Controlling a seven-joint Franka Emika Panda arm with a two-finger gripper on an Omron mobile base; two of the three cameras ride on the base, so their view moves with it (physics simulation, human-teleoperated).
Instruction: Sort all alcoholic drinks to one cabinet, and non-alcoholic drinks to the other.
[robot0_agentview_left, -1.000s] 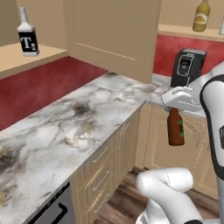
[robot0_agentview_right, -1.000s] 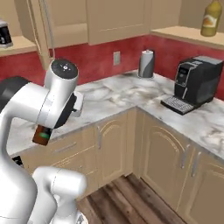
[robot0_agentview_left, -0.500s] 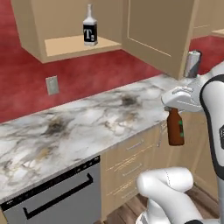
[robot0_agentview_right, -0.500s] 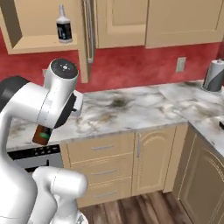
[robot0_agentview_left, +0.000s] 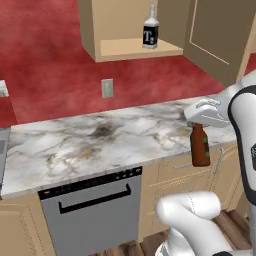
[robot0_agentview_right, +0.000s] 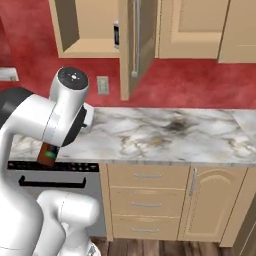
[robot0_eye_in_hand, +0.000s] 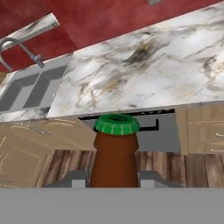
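Observation:
My gripper (robot0_agentview_left: 199, 123) is shut on the neck of a dark brown beer bottle (robot0_agentview_left: 201, 146) with a green label, held upright in front of the counter's edge. In the hand view its green cap (robot0_eye_in_hand: 116, 124) and brown neck rise between the fingers (robot0_eye_in_hand: 77, 179). In the right base view the bottle's base (robot0_agentview_right: 48, 154) peeks out below my arm. A squarish clear bottle with a black label (robot0_agentview_left: 150, 33) stands on the tan shelf of the open wall cabinet (robot0_agentview_left: 134, 49), above and left of the gripper. That bottle (robot0_agentview_right: 116, 34) shows partly behind the cabinet door (robot0_agentview_right: 135, 45).
A marble counter (robot0_agentview_left: 100, 142) runs across, with a dishwasher (robot0_agentview_left: 92, 210) and drawers (robot0_agentview_right: 146, 192) under it. A wall outlet (robot0_agentview_left: 107, 88) sits on the red backsplash. A sink (robot0_eye_in_hand: 30, 89) with a faucet (robot0_eye_in_hand: 19, 49) lies left along the counter. The open right cabinet door (robot0_agentview_left: 220, 35) juts out.
The base has driven, so both base views have shifted: the cabinet with the black-labelled bottle now sits higher and further right in the left base view. The beer bottle stays gripped.

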